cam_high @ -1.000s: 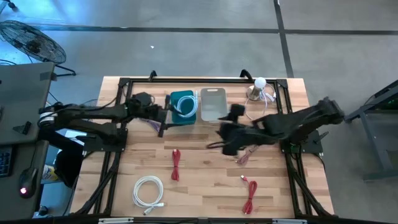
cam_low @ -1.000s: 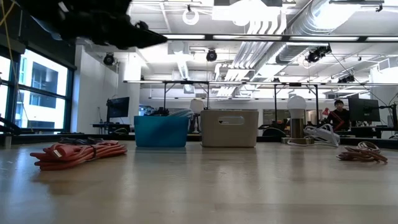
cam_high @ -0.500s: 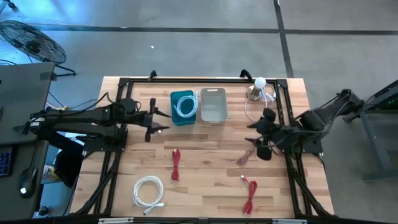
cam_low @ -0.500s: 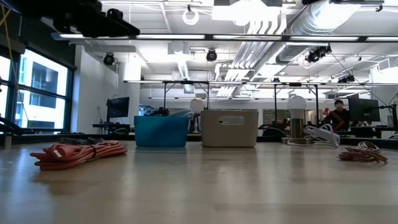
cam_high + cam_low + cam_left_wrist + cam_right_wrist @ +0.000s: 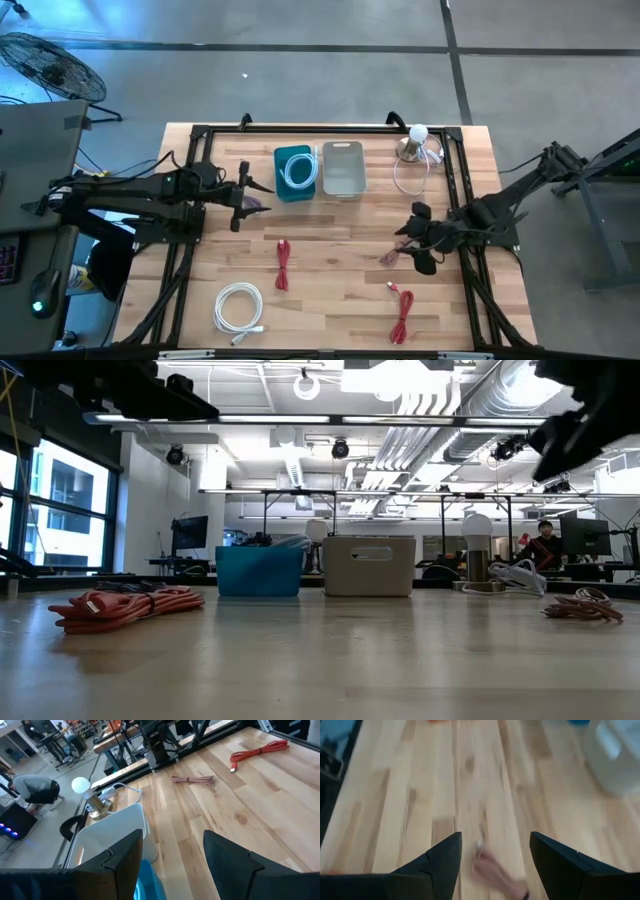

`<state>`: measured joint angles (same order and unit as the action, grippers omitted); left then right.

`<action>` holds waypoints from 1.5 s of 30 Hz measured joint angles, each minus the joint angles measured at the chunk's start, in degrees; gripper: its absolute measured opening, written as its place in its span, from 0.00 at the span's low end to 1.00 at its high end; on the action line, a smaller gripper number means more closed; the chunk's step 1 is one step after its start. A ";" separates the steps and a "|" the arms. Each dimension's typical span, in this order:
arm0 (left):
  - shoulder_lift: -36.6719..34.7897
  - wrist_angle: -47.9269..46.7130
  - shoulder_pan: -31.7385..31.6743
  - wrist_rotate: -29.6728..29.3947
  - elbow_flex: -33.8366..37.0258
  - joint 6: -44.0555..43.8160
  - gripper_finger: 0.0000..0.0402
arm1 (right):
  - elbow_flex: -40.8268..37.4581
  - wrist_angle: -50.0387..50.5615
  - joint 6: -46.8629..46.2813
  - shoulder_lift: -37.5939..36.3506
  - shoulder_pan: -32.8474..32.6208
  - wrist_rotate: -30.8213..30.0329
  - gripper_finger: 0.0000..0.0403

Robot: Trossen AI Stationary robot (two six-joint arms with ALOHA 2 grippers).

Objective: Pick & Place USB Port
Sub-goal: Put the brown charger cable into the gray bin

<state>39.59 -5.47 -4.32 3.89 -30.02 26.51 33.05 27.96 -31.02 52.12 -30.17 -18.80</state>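
Several bundled USB cables lie flat on the wooden table [image 5: 330,290]: a pinkish one [image 5: 392,256], two red ones [image 5: 283,265] [image 5: 402,312] and a white coil [image 5: 238,307]. Another white cable [image 5: 298,170] lies in the teal bin [image 5: 281,158], beside a grey bin [image 5: 342,168]. My right gripper [image 5: 414,240] hovers open just right of the pinkish cable, which shows blurred below its fingers [image 5: 492,870]. My left gripper [image 5: 242,195] stands open left of the teal bin, nothing between its fingers [image 5: 107,865].
A small lamp [image 5: 415,142] with a loose white cord stands at the far right. Black frame rails [image 5: 190,200] run along the table's left and right sides. The bare wood in the table's middle offers free room.
My right gripper has swung from the table's middle, near the grey bin, toward the right edge and the near side. It has sunk and tipped downward over the pinkish cable. My left gripper has drawn back from the teal bin toward the left edge. Both have stayed open.
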 joint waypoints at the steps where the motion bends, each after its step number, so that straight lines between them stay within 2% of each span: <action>1: 0.00 -0.16 -0.04 -0.21 0.00 -0.01 0.51 | -0.19 0.82 -0.41 0.00 0.00 1.28 0.56; 8: 0.00 -0.37 -0.06 -2.87 0.00 -0.16 0.51 | -0.19 9.93 -2.02 0.02 0.00 7.64 0.56; 17: 0.02 -0.29 -0.08 -7.59 0.00 -0.42 0.51 | -0.19 15.42 2.44 0.05 0.09 8.69 0.56; 22: 0.04 -0.16 -0.08 -8.14 0.00 -0.42 0.51 | -0.14 15.94 4.91 1.92 1.11 8.29 0.56; 32: 0.04 -0.14 -0.08 -9.81 0.00 0.15 0.51 | -0.12 13.18 10.71 10.95 3.22 10.44 0.56; 45: 2.11 -0.09 -0.15 -10.28 -0.02 0.82 0.51 | -0.12 12.22 14.30 15.17 7.78 12.43 0.56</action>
<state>41.70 -5.57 -4.48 -6.39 -30.04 27.33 32.93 40.19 -16.71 67.28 -22.40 -6.38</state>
